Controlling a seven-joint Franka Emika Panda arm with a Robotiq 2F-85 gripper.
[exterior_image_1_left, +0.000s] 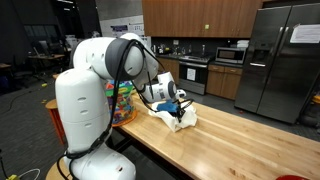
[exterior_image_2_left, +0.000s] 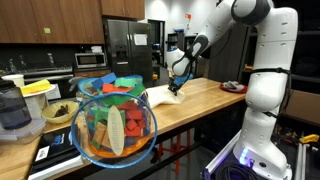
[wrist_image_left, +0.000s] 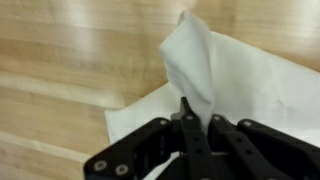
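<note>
Black gripper (wrist_image_left: 197, 118) pinches white cloth (wrist_image_left: 250, 85), one fold raised mid-frame; the rest lies rumpled on wooden countertop (wrist_image_left: 60, 60).

I see wooden tabletop (exterior_image_1_left: 250, 140) | clear bowl (exterior_image_2_left: 150, 128) of colourful pieces at its end | steel fridge (exterior_image_1_left: 280, 60), microwave (exterior_image_1_left: 231, 55), stove (exterior_image_1_left: 193, 75) behind, under brown cabinets (exterior_image_1_left: 200, 15)

Both exterior views share the table (exterior_image_1_left: 250, 140) from different angles; the wrist view looks closely down past the jaws.
</note>
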